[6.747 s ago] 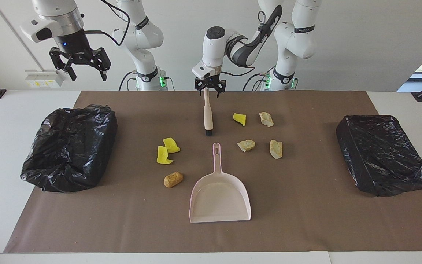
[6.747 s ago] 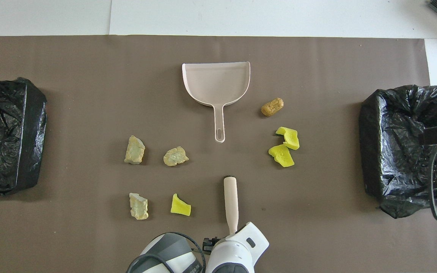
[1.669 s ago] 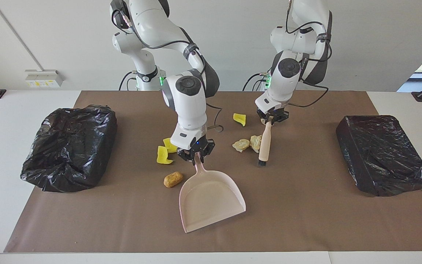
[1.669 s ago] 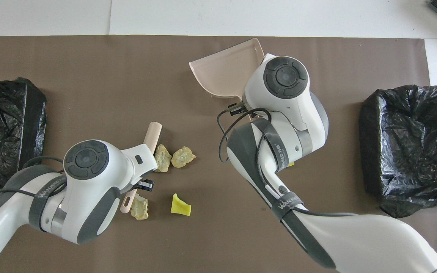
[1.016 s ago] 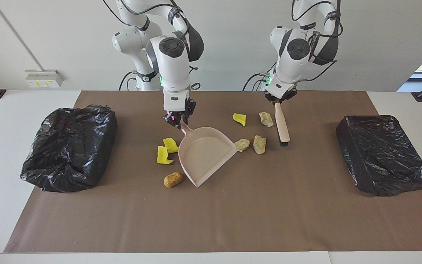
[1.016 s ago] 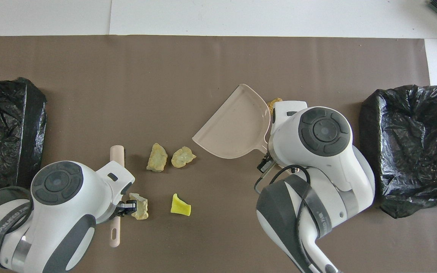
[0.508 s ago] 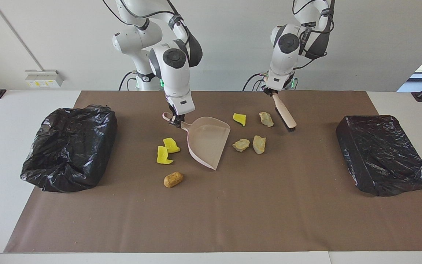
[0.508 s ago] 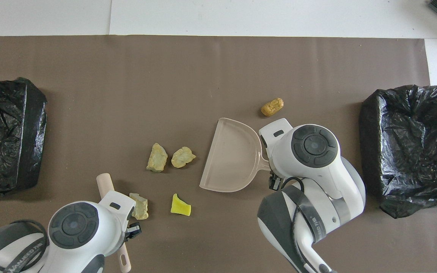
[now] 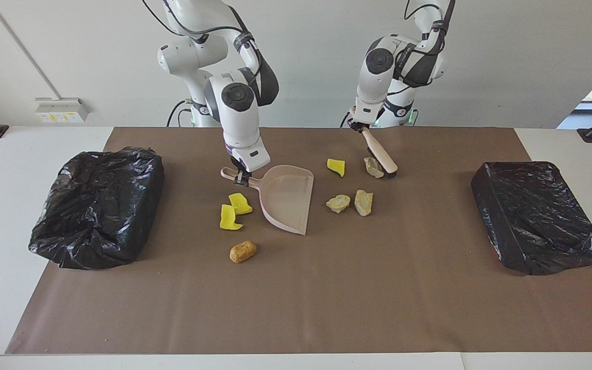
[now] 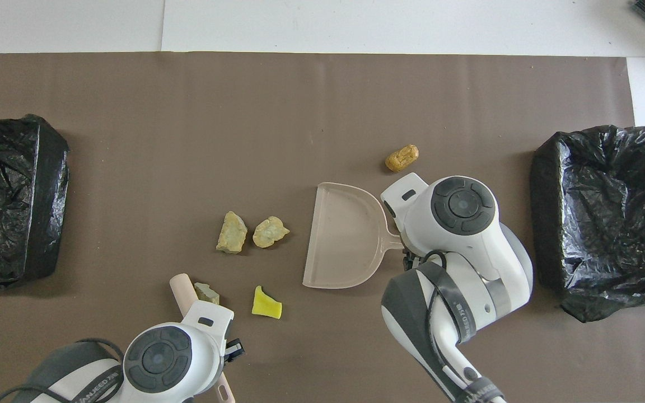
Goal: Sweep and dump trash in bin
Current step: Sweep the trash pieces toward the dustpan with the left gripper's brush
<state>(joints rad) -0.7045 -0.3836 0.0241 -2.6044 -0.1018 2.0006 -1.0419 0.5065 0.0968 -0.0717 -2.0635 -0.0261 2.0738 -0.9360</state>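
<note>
trash [image 9: 350, 202]: seven light loose lumps mid-mat, we judge they roll easily | we hold dustpan [image 9: 287, 198] handle in clamped right gripper [image 9: 242, 177], mouth toward 3 o'clock in facing view | left gripper [image 9: 362, 128] clamps brush [image 9: 380, 153] beside a beige lump | bins [image 9: 98, 205] at both ends, trash and tools between.

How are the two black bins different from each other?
The bin at the right arm's end is puffy, its bag loose and crumpled, with an open hollow showing from above. The bin at the left arm's end looks flatter and boxier, its bag pulled smoother. Both are lined with shiny black plastic and sit at the ends of the brown mat.
</note>
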